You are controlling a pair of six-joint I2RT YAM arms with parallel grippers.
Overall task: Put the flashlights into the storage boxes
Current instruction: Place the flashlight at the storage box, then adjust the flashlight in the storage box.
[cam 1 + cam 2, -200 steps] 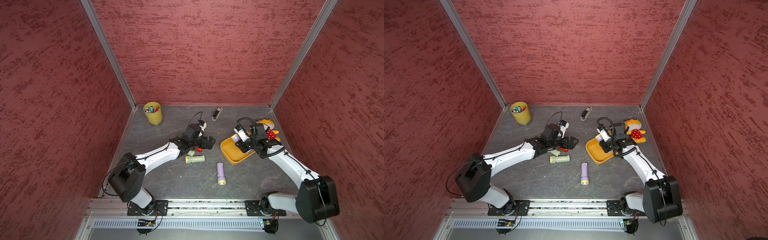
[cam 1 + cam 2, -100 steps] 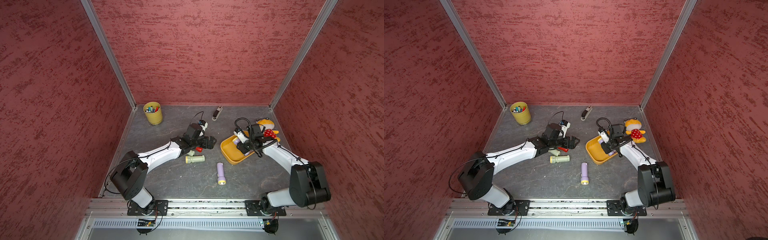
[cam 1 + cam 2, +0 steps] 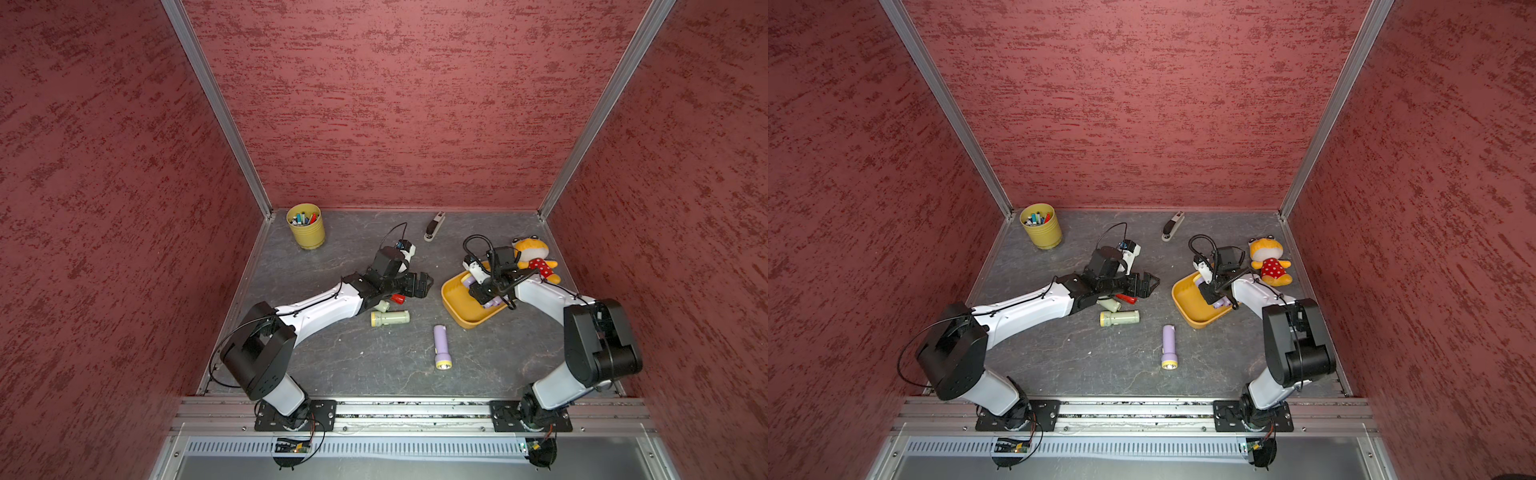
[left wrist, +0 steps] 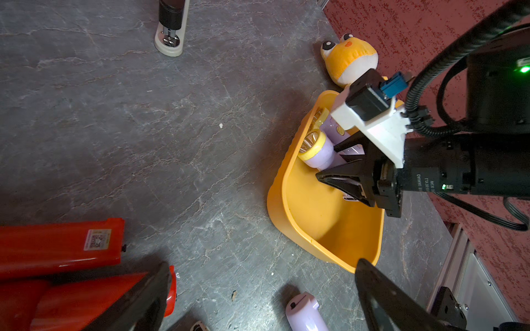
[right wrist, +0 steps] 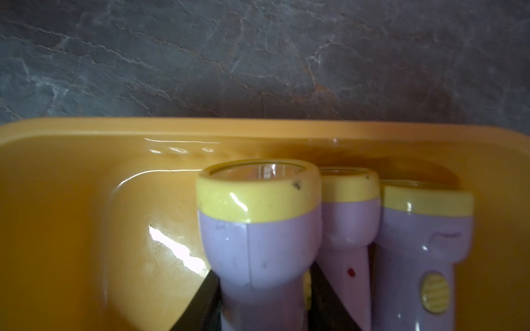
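Note:
The orange-yellow storage box (image 3: 459,309) (image 3: 1190,305) lies at the right of the floor. My right gripper (image 3: 484,296) (image 5: 262,309) is inside it, shut on a lilac flashlight (image 5: 259,229) with a yellow head; two more lilac flashlights (image 5: 348,223) (image 5: 424,243) lie beside it in the box. My left gripper (image 3: 424,284) (image 4: 263,303) is open above the floor, with two red flashlights (image 4: 57,246) (image 4: 86,301) beside one finger. Two pale green flashlights (image 3: 390,318) (image 3: 380,306) and a lilac flashlight (image 3: 441,347) (image 4: 305,313) lie on the floor.
A yellow cup of pens (image 3: 306,226) stands in the back left corner. A grey-and-white stapler (image 3: 434,225) lies near the back wall. An orange plush toy (image 3: 534,259) lies just behind the box. Red walls close in three sides.
My right gripper has moved left and down into the box with the lilac flashlight, and that arm's elbow has swung. The left arm has barely shifted.

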